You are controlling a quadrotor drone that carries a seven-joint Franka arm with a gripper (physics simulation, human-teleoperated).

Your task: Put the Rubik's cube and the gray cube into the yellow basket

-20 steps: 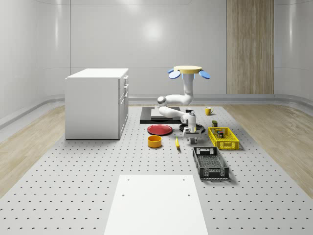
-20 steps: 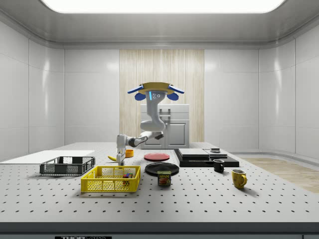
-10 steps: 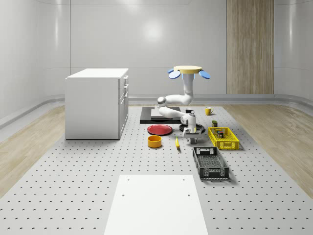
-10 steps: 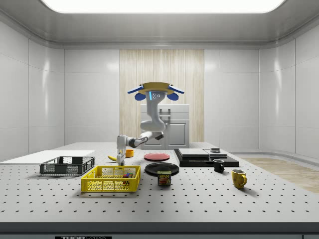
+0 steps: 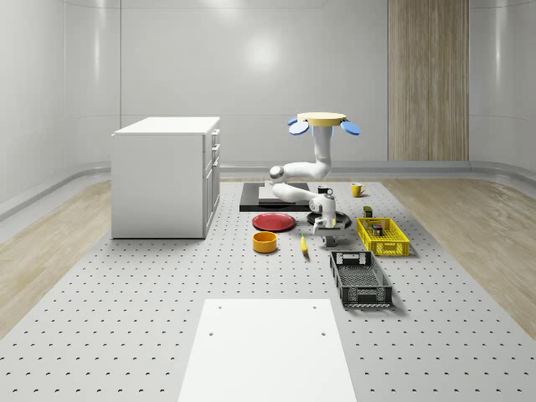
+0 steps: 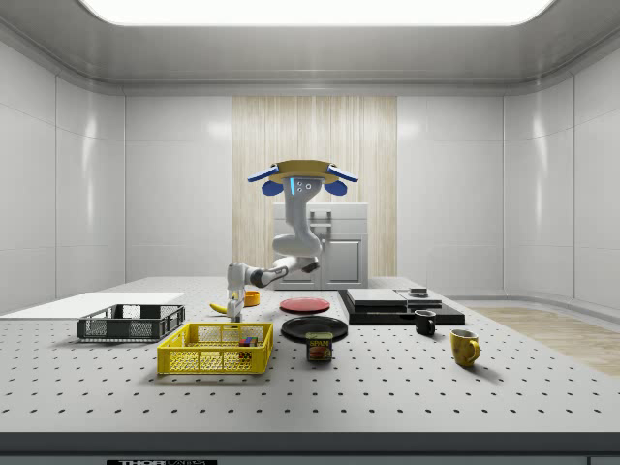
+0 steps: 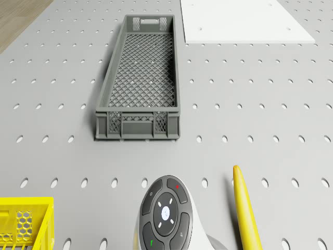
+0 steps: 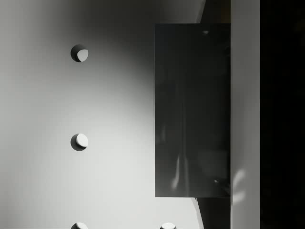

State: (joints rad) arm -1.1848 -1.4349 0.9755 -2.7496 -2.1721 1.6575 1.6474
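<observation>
You see a long gray basket lying on the worktop full of little holes. A white sheet lies beside its far end. Near you is the arm's round end, with a banana beside it and a yellow basket corner.

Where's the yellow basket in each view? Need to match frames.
Whole-scene view: yellow basket, right of centre, behind the gray crate.
Side view: front left, right of the gray crate.
Drone view: one corner, apart from the gray crate's end.
Shared landmark: the gray crate.
</observation>
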